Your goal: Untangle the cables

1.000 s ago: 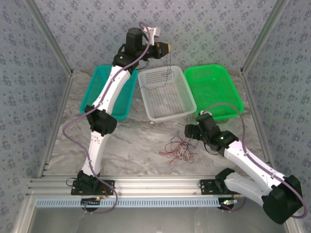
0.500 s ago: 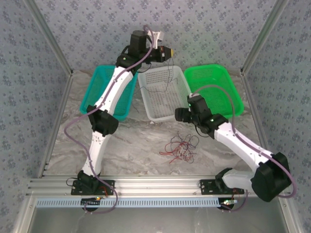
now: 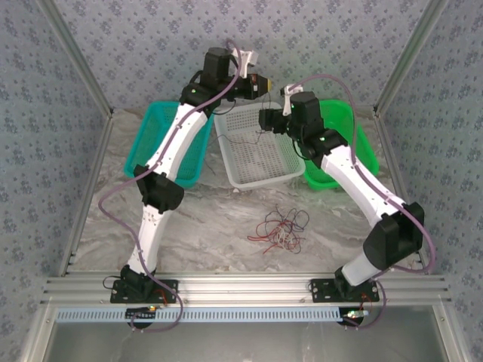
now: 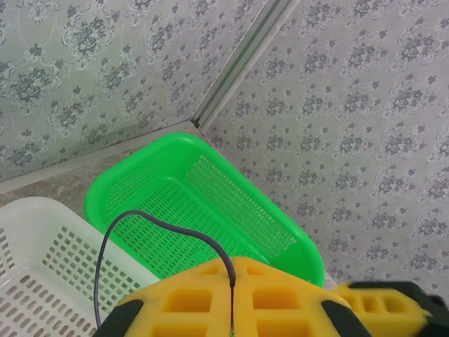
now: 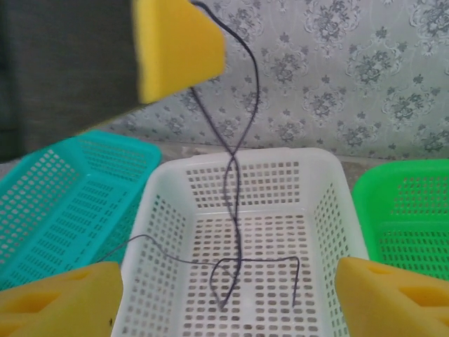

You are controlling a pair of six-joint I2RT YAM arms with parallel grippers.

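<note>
Dark thin cable (image 5: 235,161) hangs from the left gripper (image 3: 266,81), which is clenched on its upper end above the white basket (image 3: 260,154) at the table's (image 3: 204,219) far edge. The cable's lower end rests inside that basket. The right gripper (image 3: 264,119) hovers just beside it, jaws spread. Red, dark and pale cables (image 3: 278,228) lie tangled mid-table.

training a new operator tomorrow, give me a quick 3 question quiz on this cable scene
1. True or false: the left gripper is shut on a dark cable.
2. Which basket does that cable hang into? A teal, B white, C green.
3. Fill in: the tangle of cables lies on the ___.

Key
1. True.
2. B, the white basket.
3. table.
</note>
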